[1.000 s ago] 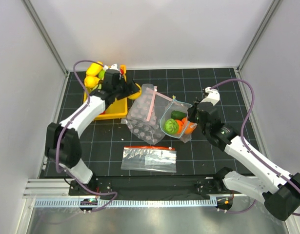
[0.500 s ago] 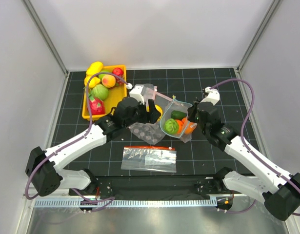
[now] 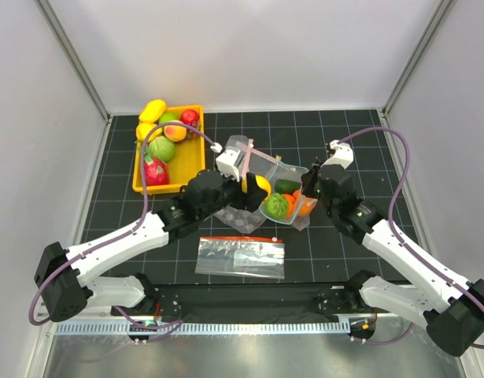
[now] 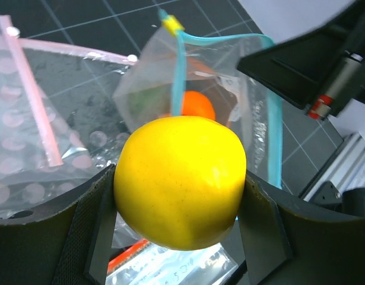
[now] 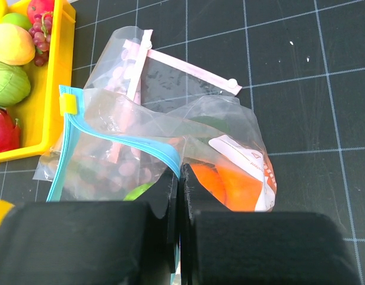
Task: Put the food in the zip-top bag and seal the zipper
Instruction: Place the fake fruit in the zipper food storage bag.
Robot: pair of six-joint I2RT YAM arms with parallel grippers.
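Note:
The zip-top bag [image 3: 287, 191] lies at mid-table, its mouth held open toward the left, with a green piece [image 3: 277, 205] and orange pieces [image 3: 304, 206] inside. My right gripper [image 3: 308, 187] is shut on the bag's mouth edge at the teal zipper [image 5: 114, 141], with the orange food [image 5: 232, 181] just beyond it in the right wrist view. My left gripper [image 3: 256, 187] is shut on a yellow fruit [image 4: 181, 178] and holds it right in front of the open mouth. In the left wrist view the zipper [image 4: 180, 77] frames the opening behind the fruit.
A yellow tray [image 3: 188, 179] with several fruits stands at the back left. A dotted clear bag with a pink strip [image 3: 228, 209] lies under and left of the zip-top bag. A flat clear bag with a red-orange strip [image 3: 242, 256] lies near the front.
My left arm has swung from the yellow tray to the right, carrying the yellow fruit to the bag's mouth. The right gripper has stayed on the bag.

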